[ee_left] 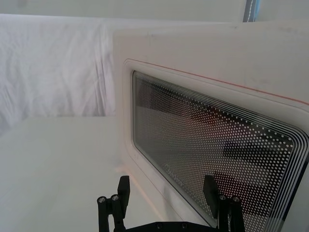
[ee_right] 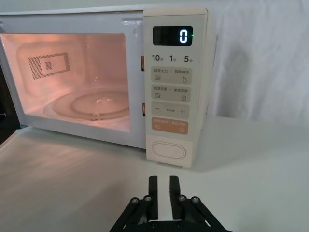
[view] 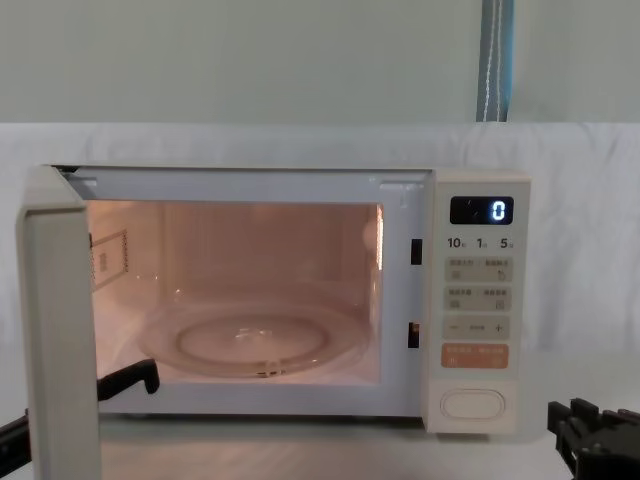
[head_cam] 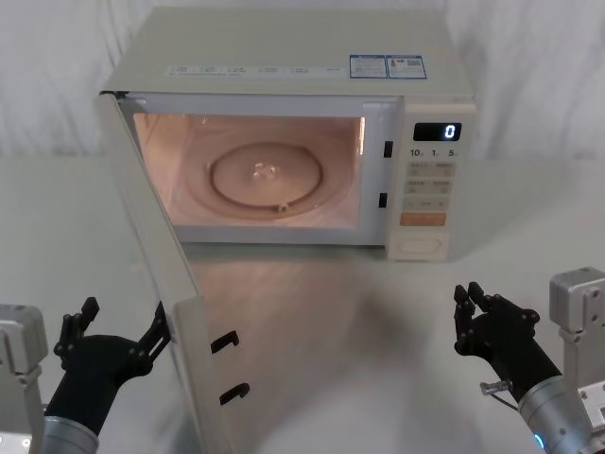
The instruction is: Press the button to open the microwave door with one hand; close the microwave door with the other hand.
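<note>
Microwave: the cream microwave (head_cam: 284, 57) is standing at the far middle of the white surface (head_cam: 378, 312), its black display (head_cam: 437, 131) showing a 0.
Cavity: the inside is glowing warm orange, and a round glass turntable (head_cam: 265, 180) is lying on its floor.
Microwave door: the microwave door (head_cam: 165, 284) is standing wide open, hinged at the left side and swinging out toward the robot; its free edge is carrying two dark latch hooks (head_cam: 227, 364). In the left wrist view the dotted dark window (ee_left: 212, 150) is sitting inside a raised cream frame.
Button: the button (ee_right: 169, 150), a wide cream pill with a raised rim, is sitting at the bottom of the control panel, under the orange key (ee_right: 169, 125).
Left gripper: the left gripper (head_cam: 118, 331) is hovering just beside the outer face of the door, near its free edge, with its fingers (ee_left: 123, 189) spread wide and holding nothing.
Right gripper: the right gripper (head_cam: 470, 305) is hanging over the surface in front of the button, well apart from it, with its fingers (ee_right: 152, 189) nearly together and empty.
Open room: bare surface is lying between the right gripper and the panel, and to the left of the door.
</note>
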